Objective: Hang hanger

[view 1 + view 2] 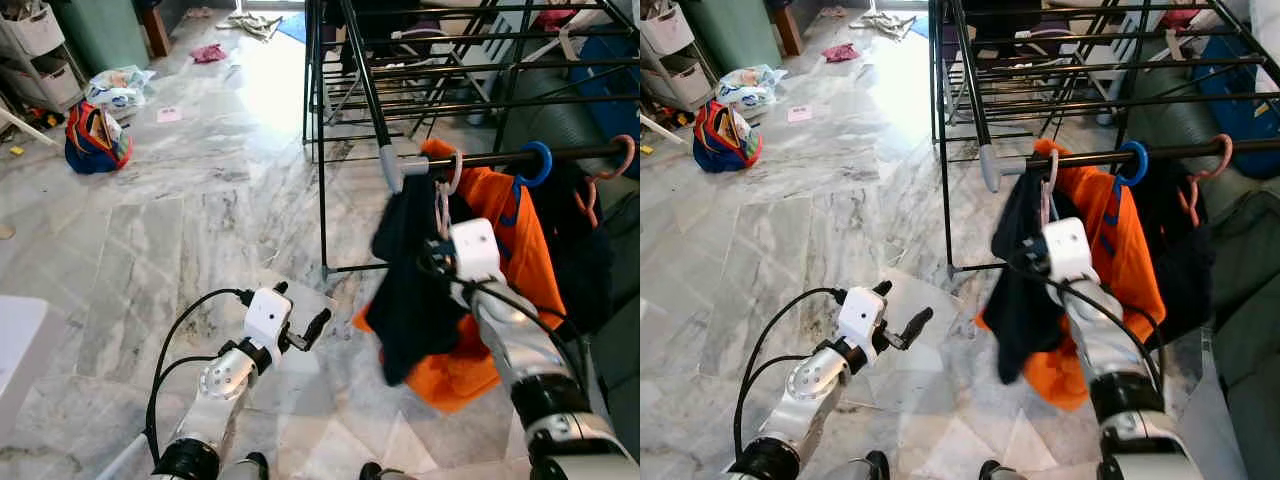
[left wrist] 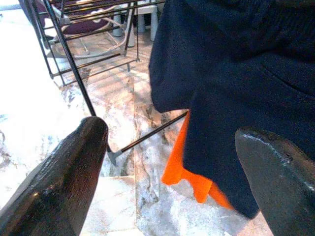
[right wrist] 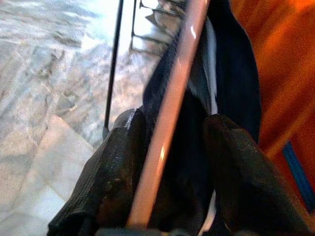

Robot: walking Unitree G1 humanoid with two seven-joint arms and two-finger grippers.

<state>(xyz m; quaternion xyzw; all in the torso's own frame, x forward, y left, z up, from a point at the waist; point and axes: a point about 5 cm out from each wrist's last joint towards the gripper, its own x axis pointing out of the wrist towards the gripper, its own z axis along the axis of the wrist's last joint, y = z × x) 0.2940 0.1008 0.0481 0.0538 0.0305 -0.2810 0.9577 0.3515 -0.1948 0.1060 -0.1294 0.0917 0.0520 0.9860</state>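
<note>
**Right wrist view: pink hanger between open fingers at the rack rail**

The right wrist view looked along two black fingers open around the pale pink hanger, whose arm ran up between them with the navy garment draped just behind. In the head views the right gripper was raised against that navy garment, directly below the black rail of the drying rack. The hanger's hook sat looped over the rail just above the gripper, near the rail's grey end cap. Immediately behind the gripper hung an orange shirt on a blue hanger; further along the rail, beyond it, another pink hanger carried a dark garment.

The left gripper was held low over the marble floor, well apart from the rack, with its fingers spread wide and nothing between them. Ahead of it, in the left wrist view, hung the navy garment's hem with the orange shirt's edge peeking below. Far off to its left a blue and red bag lay on the floor.
</note>
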